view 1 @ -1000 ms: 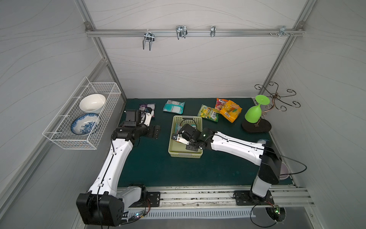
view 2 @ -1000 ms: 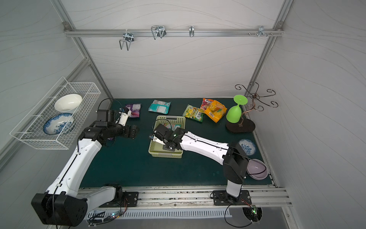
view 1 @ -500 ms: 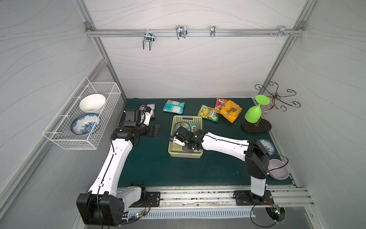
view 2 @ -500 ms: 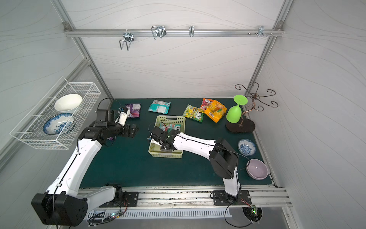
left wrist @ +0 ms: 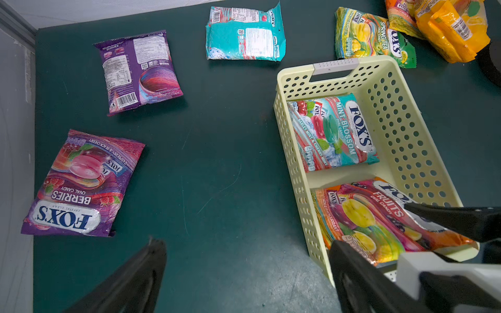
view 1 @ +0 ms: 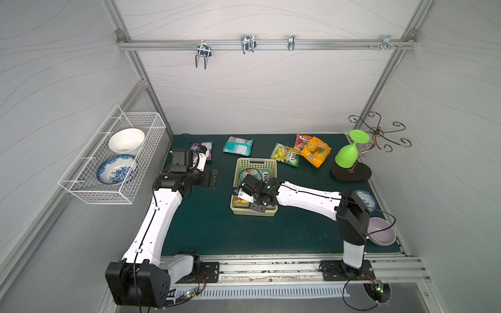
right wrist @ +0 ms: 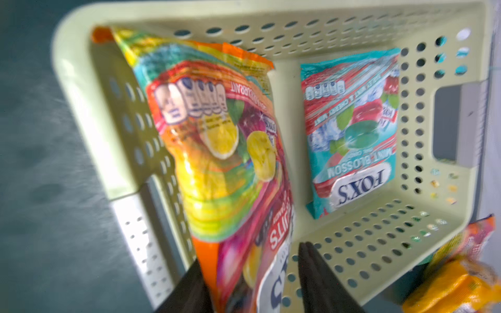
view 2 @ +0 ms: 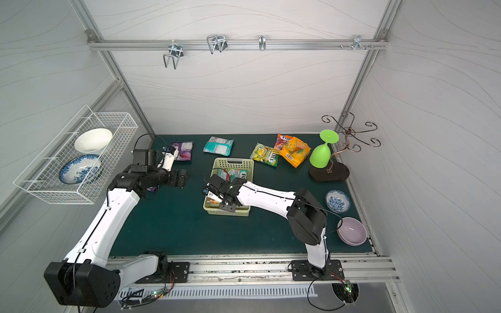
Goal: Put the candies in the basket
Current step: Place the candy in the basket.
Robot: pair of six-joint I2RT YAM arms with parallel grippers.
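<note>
Now the right gripper (right wrist: 252, 253) hangs over the near end of the basket (view 1: 256, 163). Its jaws are parted, and the Fruits bag (right wrist: 217, 151) sits between them, close against one finger, inside the basket. The Mint Blossom bag (left wrist: 332, 132) lies at the basket's far end. Left of the basket, the left gripper (left wrist: 244, 242) hovers wide open. On the mat (view 1: 206, 230), the Berries bag (left wrist: 81, 184) and the purple bag (left wrist: 141, 70) lie to the left. The teal bag (left wrist: 244, 35), yellow-green bag (left wrist: 371, 35) and orange bag (left wrist: 450, 27) lie along the far side.
</note>
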